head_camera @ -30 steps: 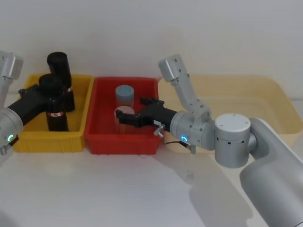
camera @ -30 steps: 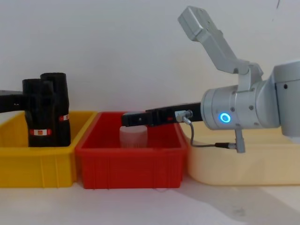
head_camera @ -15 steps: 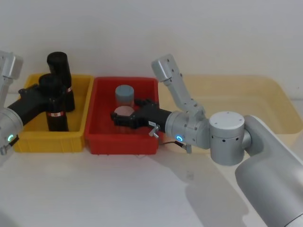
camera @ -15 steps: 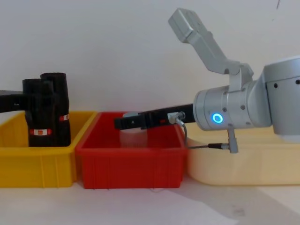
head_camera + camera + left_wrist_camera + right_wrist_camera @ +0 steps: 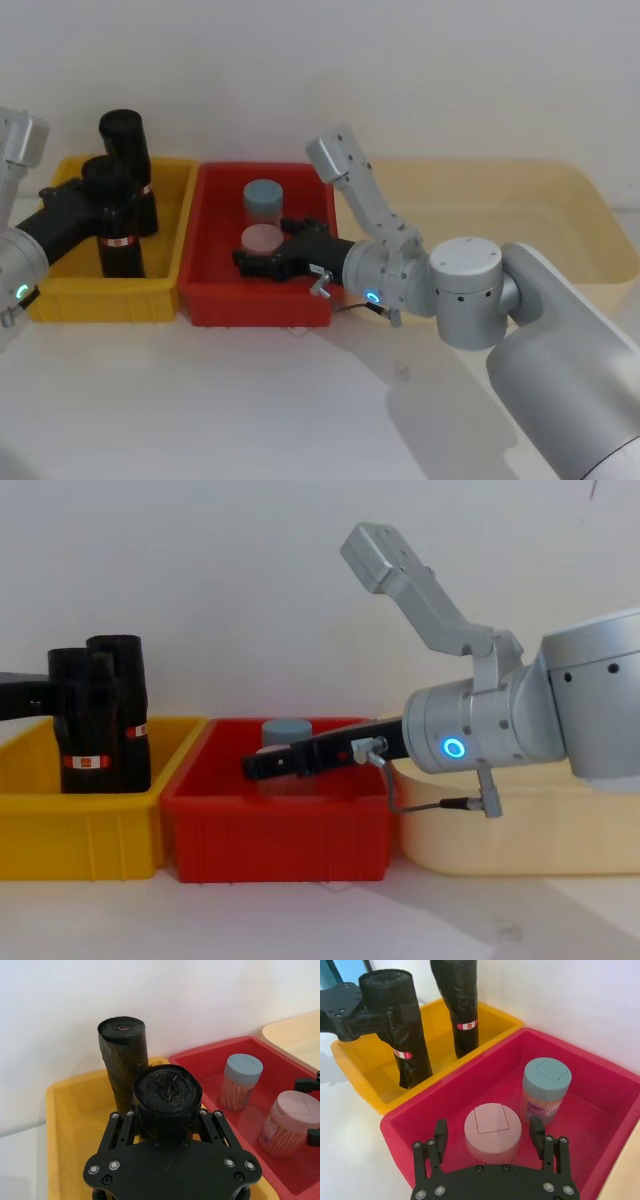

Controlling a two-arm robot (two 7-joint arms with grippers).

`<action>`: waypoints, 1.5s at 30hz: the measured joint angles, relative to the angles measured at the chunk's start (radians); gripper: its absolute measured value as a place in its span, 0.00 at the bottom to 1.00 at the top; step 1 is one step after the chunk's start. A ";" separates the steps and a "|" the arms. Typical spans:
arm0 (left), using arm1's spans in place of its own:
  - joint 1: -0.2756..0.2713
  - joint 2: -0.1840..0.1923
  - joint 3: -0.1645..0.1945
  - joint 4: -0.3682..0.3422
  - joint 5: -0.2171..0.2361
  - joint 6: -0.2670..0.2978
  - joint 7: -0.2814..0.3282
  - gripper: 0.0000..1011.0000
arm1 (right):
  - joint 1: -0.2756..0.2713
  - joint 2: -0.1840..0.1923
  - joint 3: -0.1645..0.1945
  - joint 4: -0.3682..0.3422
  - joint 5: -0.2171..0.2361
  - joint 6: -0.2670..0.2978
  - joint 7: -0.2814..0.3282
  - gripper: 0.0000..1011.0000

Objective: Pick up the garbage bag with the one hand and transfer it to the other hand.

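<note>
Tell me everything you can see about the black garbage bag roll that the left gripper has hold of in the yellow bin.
The garbage bag is a black cylindrical roll of crinkled, glossy plastic, with its wound layers showing at the top end. A narrow red-and-white label band circles it low down. It stands upright, base down inside the yellow bin, in front of an alike roll. The left gripper is shut on its upper part, with the fingers on either side.
</note>
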 joint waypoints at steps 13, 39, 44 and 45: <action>0.000 0.000 0.000 0.000 0.000 0.000 0.000 0.49 | 0.007 -0.005 -0.006 0.018 -0.020 -0.004 0.001 0.99; 0.000 0.000 0.000 0.000 0.000 0.000 0.000 0.49 | 0.010 -0.007 -0.008 0.025 -0.030 -0.007 0.003 0.64; 0.000 0.000 0.000 0.000 0.000 0.000 0.000 0.49 | 0.010 -0.008 -0.008 0.025 -0.030 -0.007 0.003 0.64; 0.001 0.000 0.000 -0.001 0.000 0.000 0.000 0.49 | 0.010 -0.008 -0.008 0.025 -0.030 -0.007 0.003 0.64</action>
